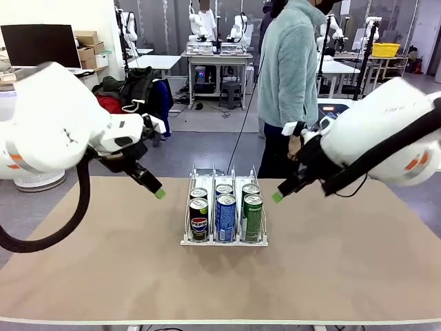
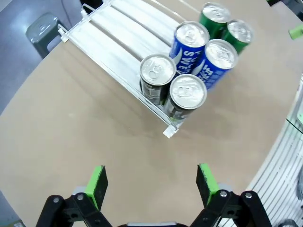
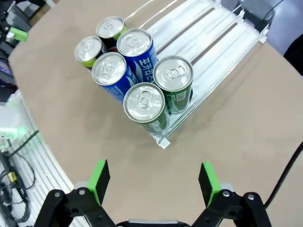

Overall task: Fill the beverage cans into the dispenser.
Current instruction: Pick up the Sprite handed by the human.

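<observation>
The dispenser (image 1: 205, 180) stood centrally on the counter (image 1: 83, 262), nearer its far edge, holding six upright beverage cans (image 1: 225, 217), two per lane, at its near end; the left fingers (image 2: 97, 184) and right fingers (image 3: 208, 182) hung open and empty to either side, so any further can was best lowered upright into a lane's bare rear

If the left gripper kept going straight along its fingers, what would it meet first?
Likely the bare table just short of the dispenser's corner. Depth is unclear: the left gripper, open, might instead reach the nearest black can.
</observation>
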Controlling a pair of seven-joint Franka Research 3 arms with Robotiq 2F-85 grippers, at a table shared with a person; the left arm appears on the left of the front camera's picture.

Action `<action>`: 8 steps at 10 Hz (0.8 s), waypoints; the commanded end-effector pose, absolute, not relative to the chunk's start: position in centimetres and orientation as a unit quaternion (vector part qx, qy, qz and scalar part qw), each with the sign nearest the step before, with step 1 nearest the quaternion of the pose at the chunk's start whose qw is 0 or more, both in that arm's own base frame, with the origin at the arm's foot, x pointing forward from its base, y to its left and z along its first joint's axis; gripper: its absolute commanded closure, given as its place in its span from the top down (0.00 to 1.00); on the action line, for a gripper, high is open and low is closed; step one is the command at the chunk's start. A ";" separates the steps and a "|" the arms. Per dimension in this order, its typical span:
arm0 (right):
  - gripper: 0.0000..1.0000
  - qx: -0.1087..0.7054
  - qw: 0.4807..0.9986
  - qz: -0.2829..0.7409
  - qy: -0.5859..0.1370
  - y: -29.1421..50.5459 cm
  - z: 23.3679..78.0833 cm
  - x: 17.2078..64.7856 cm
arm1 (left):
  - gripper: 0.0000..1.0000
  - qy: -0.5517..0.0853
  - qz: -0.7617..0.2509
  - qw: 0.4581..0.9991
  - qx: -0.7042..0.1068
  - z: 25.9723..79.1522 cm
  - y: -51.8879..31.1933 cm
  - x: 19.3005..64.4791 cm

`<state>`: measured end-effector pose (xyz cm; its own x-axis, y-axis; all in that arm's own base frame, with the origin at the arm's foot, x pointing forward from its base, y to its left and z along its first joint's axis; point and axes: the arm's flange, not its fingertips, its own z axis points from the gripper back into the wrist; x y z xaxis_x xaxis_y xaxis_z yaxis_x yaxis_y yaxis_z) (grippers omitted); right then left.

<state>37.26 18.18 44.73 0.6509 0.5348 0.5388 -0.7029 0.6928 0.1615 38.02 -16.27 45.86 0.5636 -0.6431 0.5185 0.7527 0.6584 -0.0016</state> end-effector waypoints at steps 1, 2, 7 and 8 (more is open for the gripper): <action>1.00 0.209 0.886 0.354 -0.215 16.3 46.9 38.1 | 1.00 -0.237 -0.452 0.848 -0.141 48.5 -14.6 37.7; 1.00 0.217 0.877 0.372 -0.212 15.8 48.6 38.2 | 1.00 -0.238 -0.469 0.837 -0.153 50.1 -14.4 37.3; 1.00 0.232 0.844 0.448 -0.181 12.2 56.5 37.5 | 1.00 -0.236 -0.522 0.798 -0.186 55.9 -10.1 36.8; 1.00 0.224 0.842 0.451 -0.194 11.5 57.5 37.5 | 1.00 -0.255 -0.512 0.800 -0.182 56.5 -9.8 36.7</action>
<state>37.19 12.17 57.21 0.5444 0.6514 0.5286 -0.8312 0.5037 0.2353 36.62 -10.08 56.54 0.3458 -0.7443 0.5713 0.9145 0.4037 -0.0277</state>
